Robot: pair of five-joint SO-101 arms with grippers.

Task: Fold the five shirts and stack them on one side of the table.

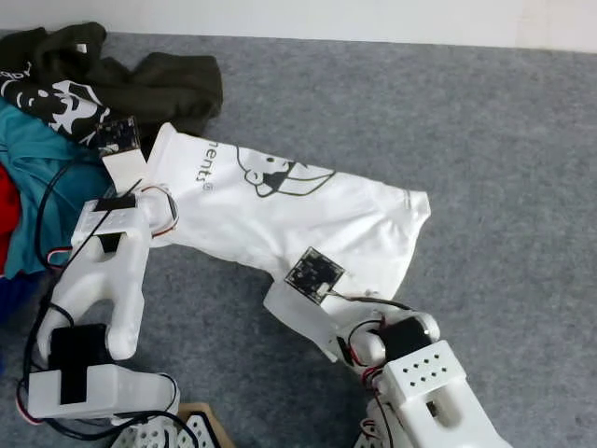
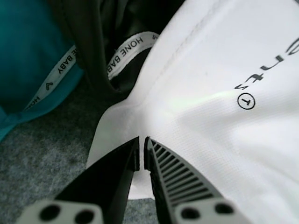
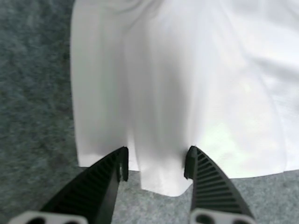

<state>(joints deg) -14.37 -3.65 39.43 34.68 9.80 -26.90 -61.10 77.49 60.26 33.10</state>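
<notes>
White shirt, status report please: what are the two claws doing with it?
Left gripper shut on white shirt, at its edge. Right gripper open, astride the hem. Dark shirt and teal shirt heaped alongside.

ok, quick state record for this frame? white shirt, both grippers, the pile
shirt in work: white shirt, folded in half lengthwise on the grey table
left gripper: shut on the white shirt's edge, beside the pile
right gripper: open, fingers astride a fold at the shirt's opposite edge
pile: black shirt, teal shirt, red garment, heaped at the left edge in the high view
progress: no shirt fully folded yet
</notes>
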